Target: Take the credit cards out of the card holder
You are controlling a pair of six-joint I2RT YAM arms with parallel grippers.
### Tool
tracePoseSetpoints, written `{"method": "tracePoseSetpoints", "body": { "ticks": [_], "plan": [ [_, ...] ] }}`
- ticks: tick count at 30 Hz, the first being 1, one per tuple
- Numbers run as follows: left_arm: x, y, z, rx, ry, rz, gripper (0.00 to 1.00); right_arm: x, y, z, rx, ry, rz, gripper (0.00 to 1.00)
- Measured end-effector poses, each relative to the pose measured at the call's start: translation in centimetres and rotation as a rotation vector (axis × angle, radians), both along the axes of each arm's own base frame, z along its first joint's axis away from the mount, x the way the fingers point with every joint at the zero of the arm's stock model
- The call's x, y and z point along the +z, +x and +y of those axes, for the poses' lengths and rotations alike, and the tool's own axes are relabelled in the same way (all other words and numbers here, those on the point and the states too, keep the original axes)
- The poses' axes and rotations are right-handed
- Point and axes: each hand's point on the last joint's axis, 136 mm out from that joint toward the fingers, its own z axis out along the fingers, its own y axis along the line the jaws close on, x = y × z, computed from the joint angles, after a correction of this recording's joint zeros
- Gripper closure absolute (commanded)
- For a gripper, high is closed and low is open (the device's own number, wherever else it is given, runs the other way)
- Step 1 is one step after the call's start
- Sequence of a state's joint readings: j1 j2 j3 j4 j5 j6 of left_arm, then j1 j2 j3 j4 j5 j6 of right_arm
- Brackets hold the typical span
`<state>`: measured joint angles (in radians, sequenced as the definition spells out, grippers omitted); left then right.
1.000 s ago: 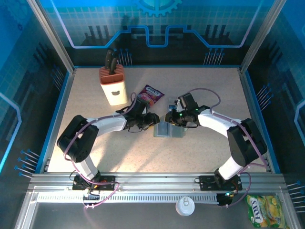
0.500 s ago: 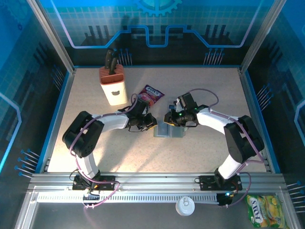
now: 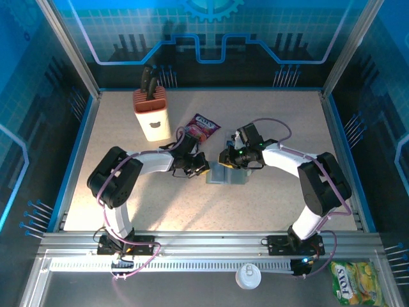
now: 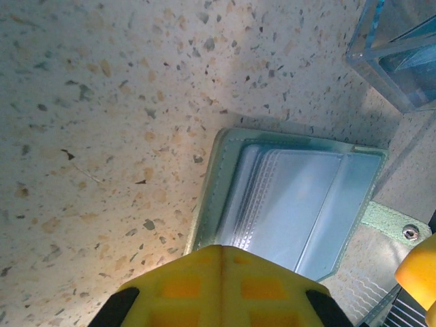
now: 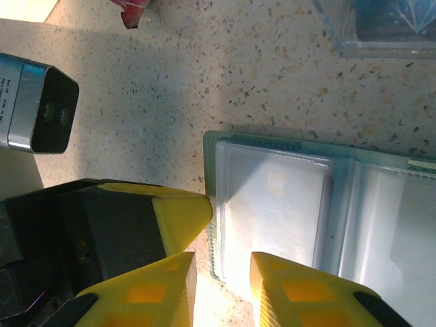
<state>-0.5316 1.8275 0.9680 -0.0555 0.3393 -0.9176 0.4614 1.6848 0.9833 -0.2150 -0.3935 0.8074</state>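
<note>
The card holder lies open on the table, grey-green with pale grey-blue inner panels. In the right wrist view its left panel holds a pale card with a small square mark; glare washes out its colour. My left gripper is shut, its yellow fingertips pressed together at the holder's edge with nothing seen between them. Over the holder's near corner my right gripper stands open, one finger over the panel and one beside the edge. The left gripper's yellow fingertip lies just beside it.
A pink-purple snack packet lies behind the grippers. A knife block stands at the back left. A clear plastic box sits just beyond the holder. Off the table at the front lie a white lid and a yellow packet.
The left gripper's fingers have closed fully, and its arm has shifted slightly at the holder's left edge. The right gripper has barely moved and keeps the same gap.
</note>
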Motion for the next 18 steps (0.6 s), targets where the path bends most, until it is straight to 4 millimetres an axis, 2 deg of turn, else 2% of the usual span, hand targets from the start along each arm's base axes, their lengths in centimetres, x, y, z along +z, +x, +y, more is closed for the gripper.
{"method": "tracePoseSetpoints", "body": {
  "ticks": [11,18],
  "plan": [
    [-0.9,-0.4,0.4,0.003,0.020,0.046,1.00,-0.1,-0.1,0.1,0.006,0.005,0.009,0.71],
    [-0.9,-0.5,0.5,0.001,0.029,0.060,1.00,-1.2,-0.3,0.5,0.020,0.011,0.046,0.71]
  ]
}}
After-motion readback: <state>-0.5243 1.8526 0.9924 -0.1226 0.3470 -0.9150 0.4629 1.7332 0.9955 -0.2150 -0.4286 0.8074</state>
